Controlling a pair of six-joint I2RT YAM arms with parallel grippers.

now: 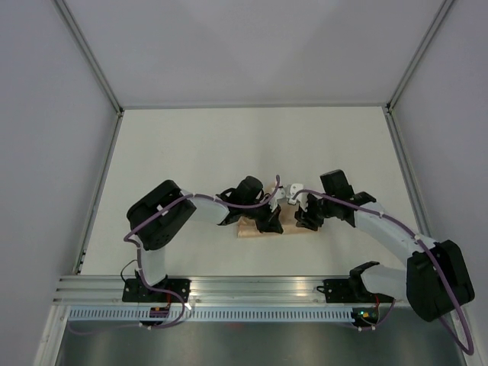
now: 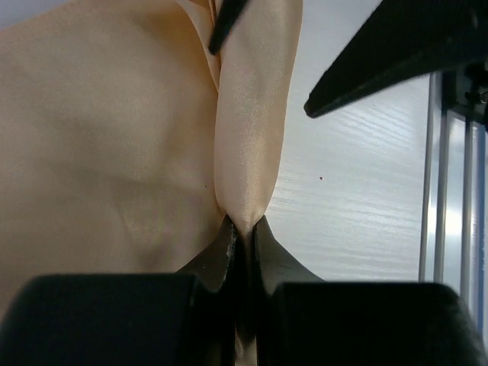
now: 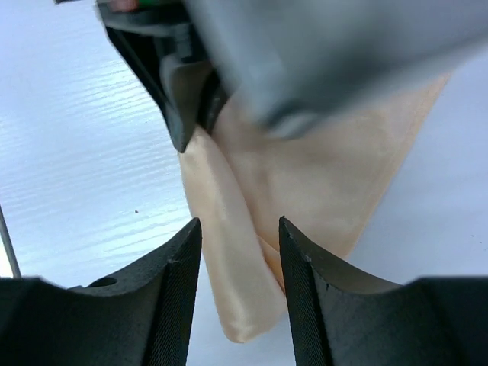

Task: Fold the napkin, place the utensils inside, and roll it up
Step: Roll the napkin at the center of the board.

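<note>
My left pincer (image 2: 242, 229) is clenched tight on a narrow raised fold of the large, thin, plain peach-orange cloth napkin (image 2: 99, 152). The two dark fingertips meet on the crease with no gap between them. From that pinch the fold runs away from me as a smooth, glossy strip, and the rest of the cloth spreads out flat to the left of it on the white wood-grain table (image 2: 358, 206). My right pincer (image 3: 239, 225) is released. Its two black fingers (image 3: 174, 297) stand apart, and the rounded loose end of the same folded strip lies between them on the table, not squeezed by either one. Through the right wrist camera I see my left pincer's fingers gripping the cloth at the far end of that strip, with a wider, angled sheet of the napkin lying beyond to the right. From above, both arms reach in toward each other and meet near the middle of the table's near half. The napkin shows there only as a small bunched peach patch under and between the two pincers, just beyond the ribbed aluminium rail (image 1: 252, 288) that carries my bases.
</note>
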